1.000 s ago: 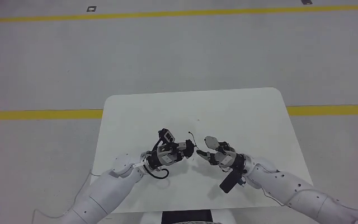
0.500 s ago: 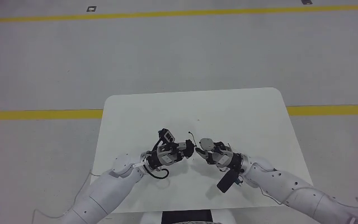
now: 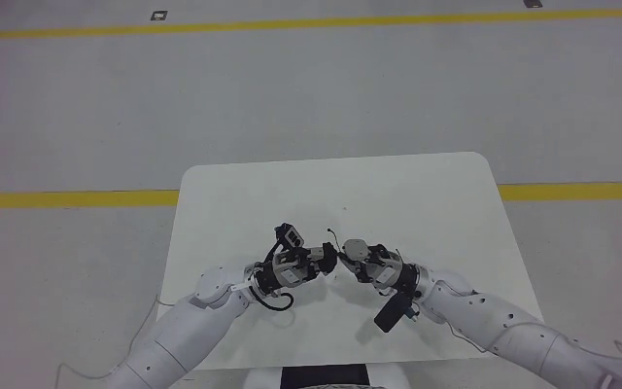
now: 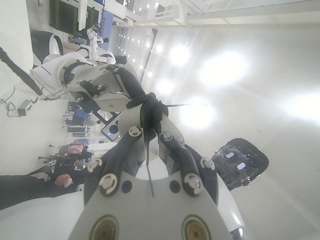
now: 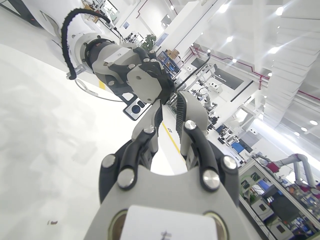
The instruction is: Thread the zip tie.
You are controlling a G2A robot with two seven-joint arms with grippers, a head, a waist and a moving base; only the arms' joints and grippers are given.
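Zip tie, thin and black, sits pinched between the fingertips of the left gripper, which is clenched on it over the near middle of the white table. Seen from the left wrist, the tie bunches into a dark clump right at the tips. One thin strand runs back between the fingers toward the wrist, and another fine end pokes out sideways past the pads. From above, a short curl of it stands up just over the spot where the two grippers meet.

The right gripper faces the left one tip to tip, very close. Its ribbed fingers are parted with a narrow gap between them, so it's released. In the left wrist view one of its dark fingers comes right up against the clump, but I can't tell whether it actually touches the tie.

Both arms come in from the table's near edge and angle inward toward each other. A black ribbed cable loops around the left wrist. A small dark speck lies on the table a little beyond the grippers. A yellow line crosses the grey floor on either side of the table.
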